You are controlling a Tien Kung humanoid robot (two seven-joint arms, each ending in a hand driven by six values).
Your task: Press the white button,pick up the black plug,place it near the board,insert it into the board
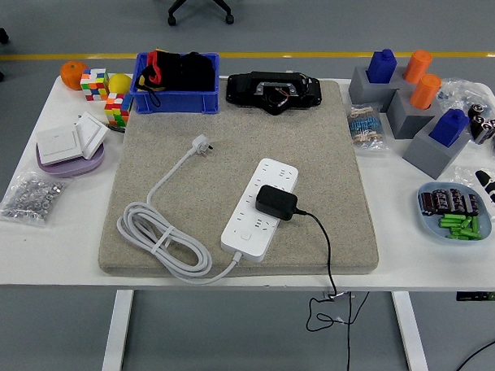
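Head view: white power strip (261, 209) lying diagonal on beige mat (240, 173), white button (245, 233) at its near end. Black plug (275, 202) seated on strip's middle sockets, cord trailing off table's (34, 251) near edge. Strip's own white cable (160, 235) coiled left on mat. Right hand (493, 191) barely in frame at right edge, beside blue dish (456, 217); finger state can't tell. No sign of left hand.

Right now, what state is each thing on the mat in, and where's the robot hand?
Black plug: seated in the power strip.
Power strip: flat on the mat, its own white plug lying loose, unplugged.
White cable: coiled on the mat.
Right robot hand: at the table's right edge, fingers unclear.
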